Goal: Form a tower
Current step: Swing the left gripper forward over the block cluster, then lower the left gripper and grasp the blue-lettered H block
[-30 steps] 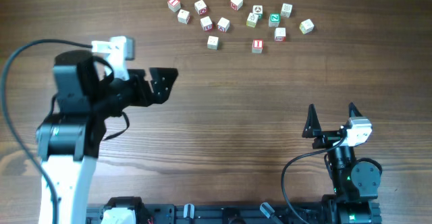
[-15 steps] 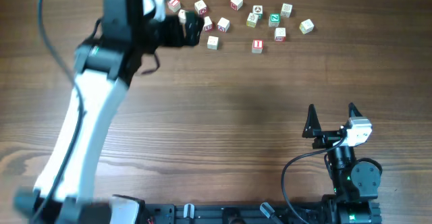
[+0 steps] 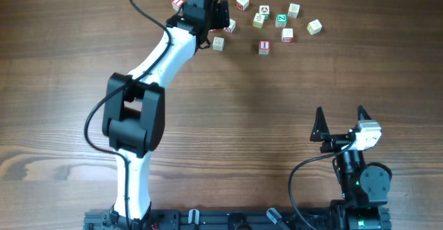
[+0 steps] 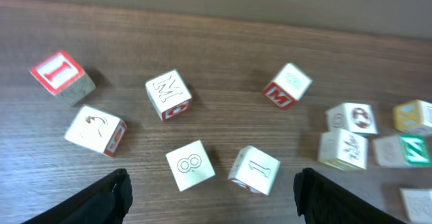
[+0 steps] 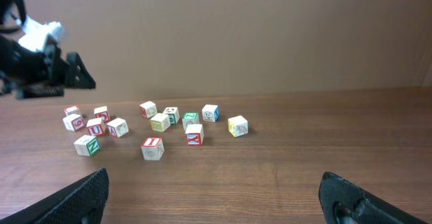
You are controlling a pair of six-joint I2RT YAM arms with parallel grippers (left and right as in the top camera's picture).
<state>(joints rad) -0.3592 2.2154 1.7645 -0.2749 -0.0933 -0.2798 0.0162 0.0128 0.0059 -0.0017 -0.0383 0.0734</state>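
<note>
Cubes [image 4: 169,94] lie loose, marked M, 8, 1, I; left fingers [image 4: 108,197] and right fingers [image 5: 74,200] stand apart, empty.

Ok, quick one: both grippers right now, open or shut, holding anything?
Left gripper: open, holding nothing, hovering over the loose cubes.
Right gripper: open, holding nothing, well away from the cubes.

Small printed wooden cubes [image 5: 152,148]: fourteen, all lying singly. Robot arms: two, left arm [image 3: 166,53] and right arm [image 3: 353,166]. Wooden table [image 3: 242,119]: one.
</note>
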